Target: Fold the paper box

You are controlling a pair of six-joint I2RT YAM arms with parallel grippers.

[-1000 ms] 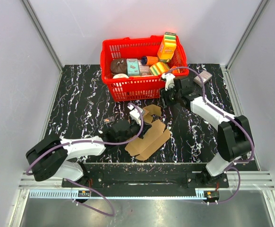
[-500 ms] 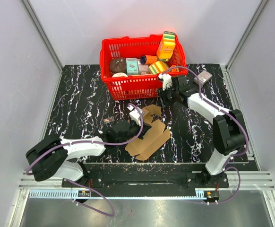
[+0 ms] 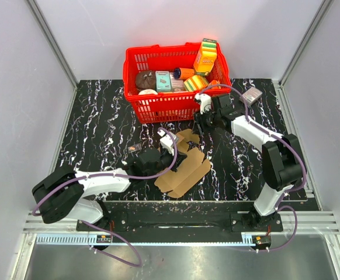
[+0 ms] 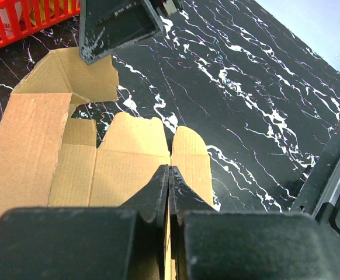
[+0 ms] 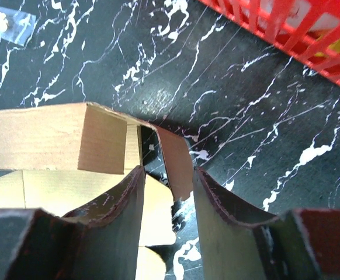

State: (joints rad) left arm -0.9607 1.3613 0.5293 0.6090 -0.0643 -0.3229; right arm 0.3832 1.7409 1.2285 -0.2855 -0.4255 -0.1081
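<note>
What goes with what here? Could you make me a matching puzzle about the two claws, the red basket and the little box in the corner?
1 left gripper
2 right gripper
3 basket
4 small box

a on the table's far right corner
b open, astride a raised flap
c red, holding packages
d shut on the cardboard sheet's edge

Pairs: 1-d, 2-b, 3-c, 4-a
</note>
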